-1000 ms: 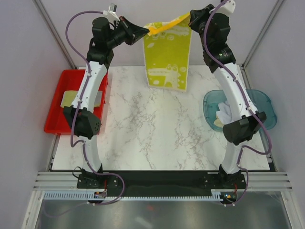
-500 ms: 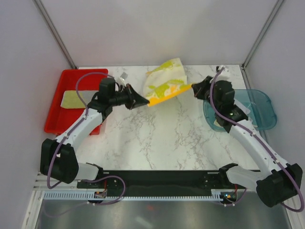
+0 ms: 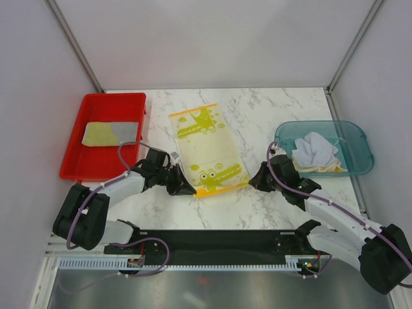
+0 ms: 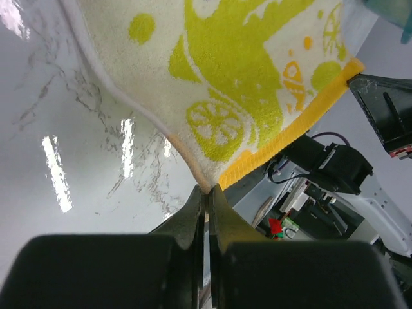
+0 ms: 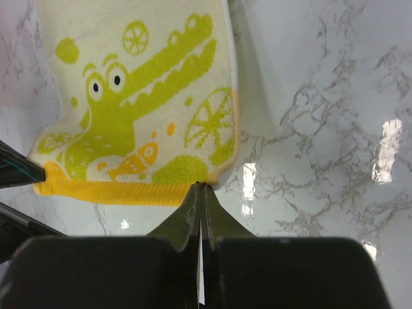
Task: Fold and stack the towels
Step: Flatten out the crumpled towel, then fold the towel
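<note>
Pinching the near corners of the crocodile towel [image 3: 206, 149], our left hand [image 3: 187, 188] and right hand [image 3: 255, 179] were clamped shut on it as it lay flat midway between the side edges of the tabletop [image 3: 270, 109]. Wrist views showed the jaws meeting on cloth. Only the top view showed a folded towel [image 3: 109, 134] in the red tray [image 3: 72, 154] and pale towels [image 3: 314, 149] in the teal bin [image 3: 357, 138].

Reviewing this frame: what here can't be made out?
1. Teal bin, top view: how many towels; they overlap in a heap.
2. Red tray, top view: anything under the folded towel; it covers that.
3. Crocodile towel, both wrist views: far end cut off by the top edge.
</note>
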Tool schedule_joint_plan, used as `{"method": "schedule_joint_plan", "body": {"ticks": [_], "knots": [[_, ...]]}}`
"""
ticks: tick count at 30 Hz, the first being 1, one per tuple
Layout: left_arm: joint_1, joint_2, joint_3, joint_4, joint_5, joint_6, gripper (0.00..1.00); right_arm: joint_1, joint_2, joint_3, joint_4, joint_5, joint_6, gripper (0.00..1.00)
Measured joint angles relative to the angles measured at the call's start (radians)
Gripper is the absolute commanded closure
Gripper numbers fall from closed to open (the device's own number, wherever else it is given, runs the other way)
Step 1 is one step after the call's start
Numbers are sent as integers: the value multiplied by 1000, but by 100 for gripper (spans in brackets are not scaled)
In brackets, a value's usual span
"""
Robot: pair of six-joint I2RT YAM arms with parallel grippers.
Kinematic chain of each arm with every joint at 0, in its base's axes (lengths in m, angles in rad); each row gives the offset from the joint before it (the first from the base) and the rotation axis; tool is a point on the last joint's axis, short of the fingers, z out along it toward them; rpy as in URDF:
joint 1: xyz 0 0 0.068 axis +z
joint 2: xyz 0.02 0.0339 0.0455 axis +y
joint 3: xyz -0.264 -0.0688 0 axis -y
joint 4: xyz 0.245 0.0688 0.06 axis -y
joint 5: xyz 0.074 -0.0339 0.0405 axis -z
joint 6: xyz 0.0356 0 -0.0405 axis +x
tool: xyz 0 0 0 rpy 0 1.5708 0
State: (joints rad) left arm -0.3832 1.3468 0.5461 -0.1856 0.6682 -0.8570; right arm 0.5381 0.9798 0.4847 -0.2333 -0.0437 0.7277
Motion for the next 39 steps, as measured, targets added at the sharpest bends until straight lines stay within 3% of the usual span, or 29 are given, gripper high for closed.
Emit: {"method": "schedule_joint_plan", "body": {"ticks": [9, 19, 22, 27, 39], "knots": [[-134, -54, -35, 2, -11, 10, 98, 23, -134, -69, -125, 31, 39, 100], [-412, -211, -34, 15, -13, 11, 98, 28, -458, -21, -378, 121, 137, 100], [-417, -272, 24, -49, -143, -60, 98, 28, -430, 71, -397, 161, 141, 100], [-415, -235, 151, -104, -261, -88, 98, 27, -264, 224, -343, 229, 113, 100], [-386, -193, 79, -150, -342, -103, 98, 29, -202, 89, -274, 211, 111, 100]]}}
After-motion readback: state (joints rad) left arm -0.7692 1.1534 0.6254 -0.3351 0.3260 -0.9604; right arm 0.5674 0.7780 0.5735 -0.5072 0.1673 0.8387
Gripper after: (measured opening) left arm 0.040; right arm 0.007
